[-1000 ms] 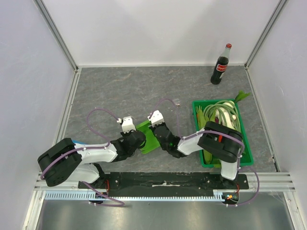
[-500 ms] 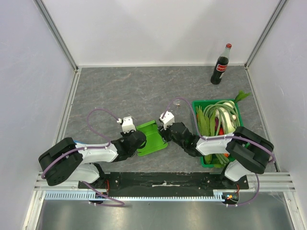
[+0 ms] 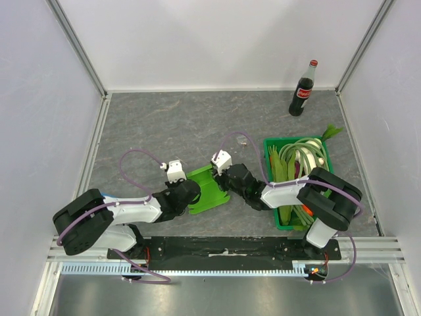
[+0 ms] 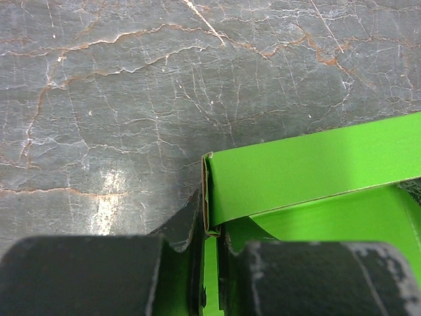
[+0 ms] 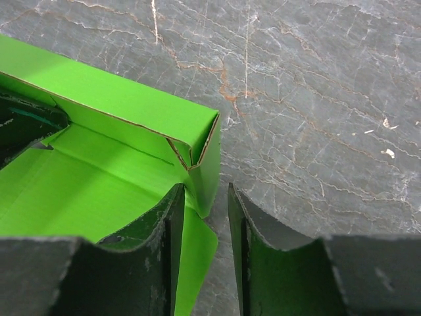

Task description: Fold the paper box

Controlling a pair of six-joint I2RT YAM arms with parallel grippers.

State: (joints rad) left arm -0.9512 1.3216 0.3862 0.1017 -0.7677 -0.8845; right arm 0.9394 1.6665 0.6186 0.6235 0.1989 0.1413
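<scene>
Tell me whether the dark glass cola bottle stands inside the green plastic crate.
No, the dark glass cola bottle stands upright on the grey table beyond the green plastic crate.

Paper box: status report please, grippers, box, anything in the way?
Left gripper shut on paper box wall. Right gripper open, astride opposite wall. Box partly folded, walls raised. Nothing in the way; crate off to the right.

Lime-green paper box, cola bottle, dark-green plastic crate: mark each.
lime-green paper box (image 3: 209, 192): top view, flat floor.
cola bottle (image 3: 302, 92): top view, red label.
dark-green plastic crate (image 3: 287, 139): top view, far rim.
</scene>
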